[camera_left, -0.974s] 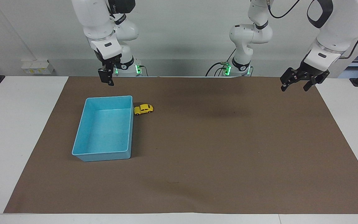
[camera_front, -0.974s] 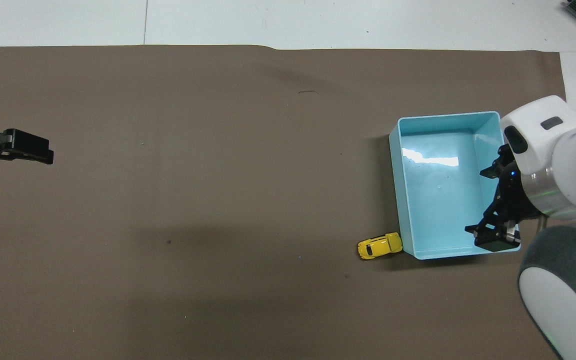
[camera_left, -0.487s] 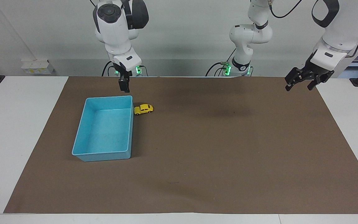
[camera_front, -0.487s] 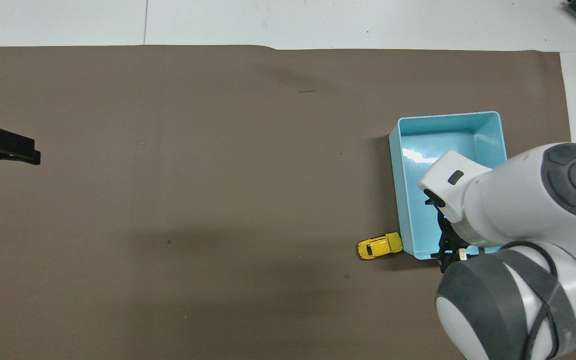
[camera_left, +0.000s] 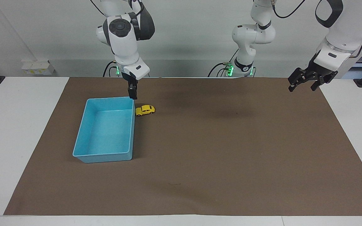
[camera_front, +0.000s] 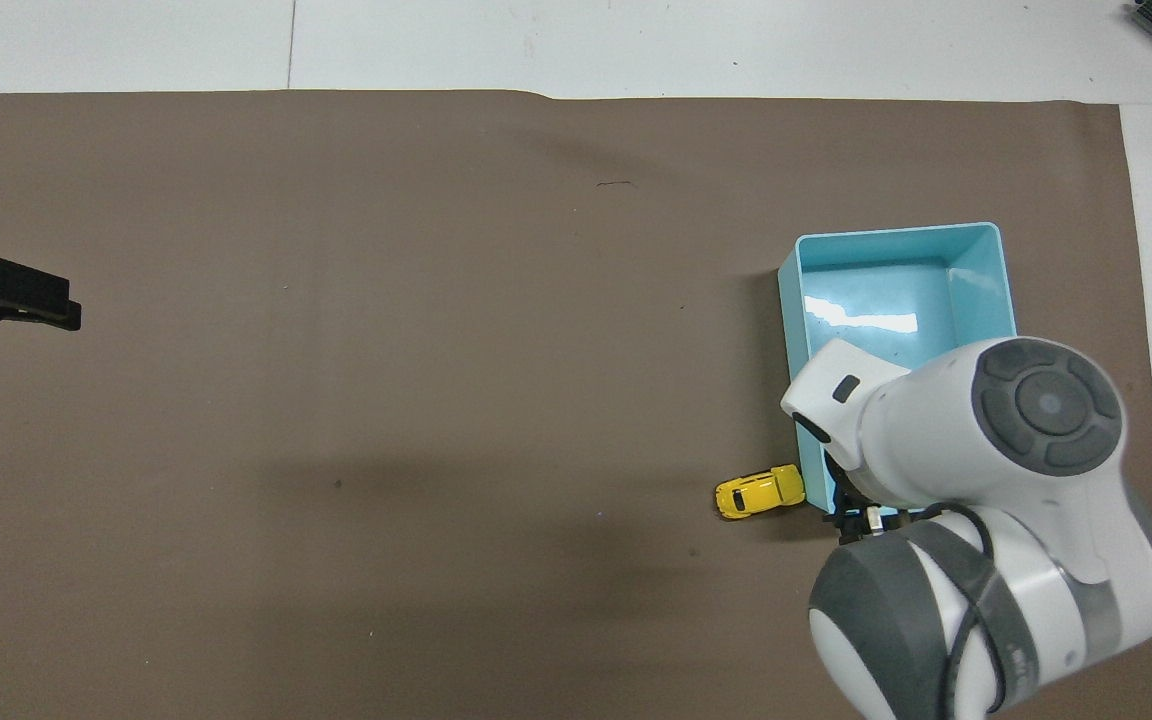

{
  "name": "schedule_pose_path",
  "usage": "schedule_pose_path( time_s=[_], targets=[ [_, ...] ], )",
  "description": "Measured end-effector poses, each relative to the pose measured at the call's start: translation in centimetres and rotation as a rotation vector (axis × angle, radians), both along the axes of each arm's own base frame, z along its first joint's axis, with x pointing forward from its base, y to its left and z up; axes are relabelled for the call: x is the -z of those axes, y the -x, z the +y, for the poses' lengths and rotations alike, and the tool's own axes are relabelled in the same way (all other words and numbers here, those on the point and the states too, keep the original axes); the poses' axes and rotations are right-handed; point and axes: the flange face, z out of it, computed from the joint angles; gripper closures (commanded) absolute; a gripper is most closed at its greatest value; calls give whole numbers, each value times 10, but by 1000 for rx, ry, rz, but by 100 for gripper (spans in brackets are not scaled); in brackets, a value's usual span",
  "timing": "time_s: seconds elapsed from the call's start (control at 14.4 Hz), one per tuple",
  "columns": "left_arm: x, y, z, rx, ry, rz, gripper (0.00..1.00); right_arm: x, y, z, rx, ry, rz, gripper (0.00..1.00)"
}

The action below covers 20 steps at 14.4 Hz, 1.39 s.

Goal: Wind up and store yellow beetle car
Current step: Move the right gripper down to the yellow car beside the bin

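Observation:
The yellow beetle car (camera_left: 145,110) stands on the brown mat, right beside the corner of the light blue bin (camera_left: 105,131) that is nearest the robots. It also shows in the overhead view (camera_front: 759,491), beside the bin (camera_front: 896,290). My right gripper (camera_left: 132,94) points down, raised a little over that bin corner and just short of the car, and touches neither. In the overhead view the right arm covers its gripper and part of the bin. My left gripper (camera_left: 301,89) is open and empty, raised over the mat's edge at the left arm's end; it also shows in the overhead view (camera_front: 61,305).
The brown mat (camera_left: 218,150) covers most of the white table. The bin holds nothing that I can see. A small dark mark (camera_left: 174,184) lies on the mat far from the robots.
My right arm has swung from over the bin's outer corner to the corner next to the car and come lower. My left gripper drew back slightly, then stayed still.

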Motion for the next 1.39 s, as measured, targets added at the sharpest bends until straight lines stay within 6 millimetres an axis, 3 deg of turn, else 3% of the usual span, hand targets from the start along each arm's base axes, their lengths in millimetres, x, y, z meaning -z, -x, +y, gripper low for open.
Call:
schedule_pose_path(
  time_s=[0.49, 0.76, 1.11, 1.39],
  targets=[
    [0, 0, 0, 0, 0, 1, 0, 53, 16, 1, -16, -3, -9, 0],
    [0, 0, 0, 0, 0, 1, 0, 64, 20, 1, -20, -8, -23, 0],
    [0, 0, 0, 0, 0, 1, 0, 111, 35, 6, -58, -14, -56, 0],
    [0, 0, 0, 0, 0, 1, 0, 137, 35, 9, -70, -18, -63, 0]
  ],
)
